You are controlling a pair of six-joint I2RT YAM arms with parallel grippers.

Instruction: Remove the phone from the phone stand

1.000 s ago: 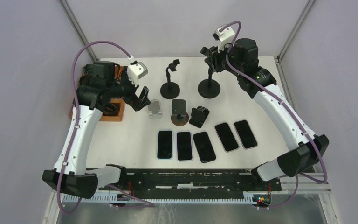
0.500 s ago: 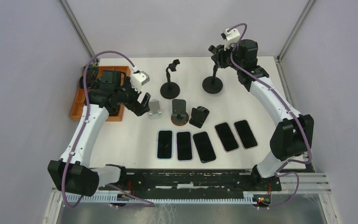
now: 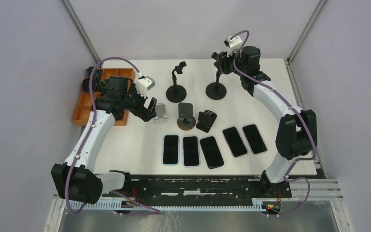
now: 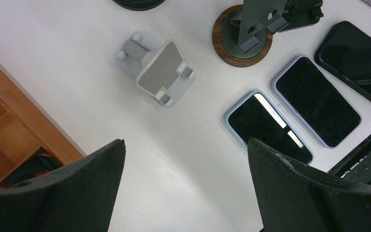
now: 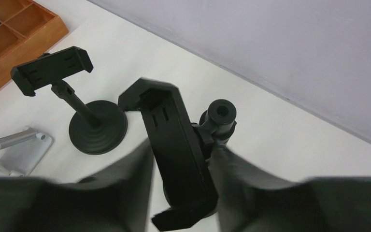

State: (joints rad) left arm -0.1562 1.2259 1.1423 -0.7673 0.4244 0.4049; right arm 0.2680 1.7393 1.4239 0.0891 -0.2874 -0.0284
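Phones: five, lying flat and face up in a row on the white table, at 6 o'clock from the small stands. None seen sitting in any stand, so likely little or nothing left to lift out. Probably thin, stiff and not heavy, with smooth glass, so slippery and easy to crack. Best held by the two long side edges, not by the glass face. Hard to pinch while lying flat.

At 12 o'clock from the row, side by side: silver stand, wood-base stand and black folding stand, all empty. Further toward 12 o'clock: left tall stand and right tall stand, each on a round base, each with an empty clamp on top.

Right gripper opening around the clamp head of the right tall stand, one finger on each side, seen close up in the right wrist view.

Left gripper spread wide, holding nothing, hanging over bare table at 9 o'clock of the silver stand. Orange tray further out at 9 o'clock.
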